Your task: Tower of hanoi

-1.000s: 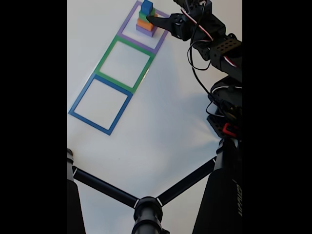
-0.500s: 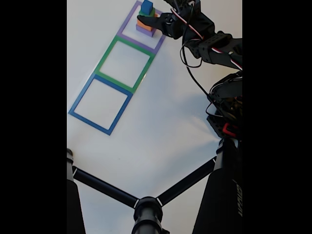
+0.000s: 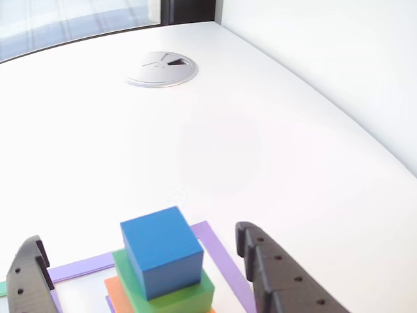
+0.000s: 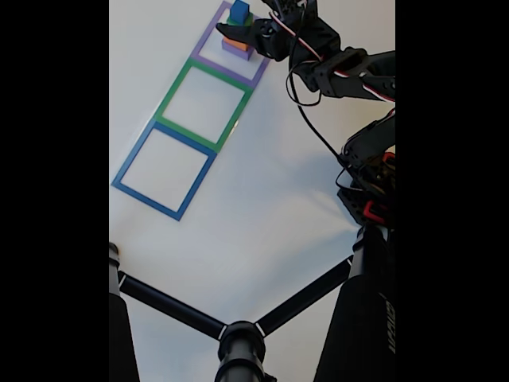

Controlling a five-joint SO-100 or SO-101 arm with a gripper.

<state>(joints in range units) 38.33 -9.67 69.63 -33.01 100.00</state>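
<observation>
Four blocks make up the tower of hanoi [image 4: 238, 32], stacked upright inside the purple tape square [image 4: 233, 48] at the table's [image 3: 273, 130] far end, long axis vertical, blue cube [image 3: 161, 251] on top of the green block [image 3: 189, 295]. We judge step one in hand: the pincer [image 3: 140, 264] is open, fingers straddling the cube without touching; next it must close squarely and lift straight.

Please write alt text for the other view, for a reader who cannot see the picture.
An open tool straddles a blue cube that tops a stack on a green block and an orange block. The stack stands inside a purple tape outline on a white table.
</observation>
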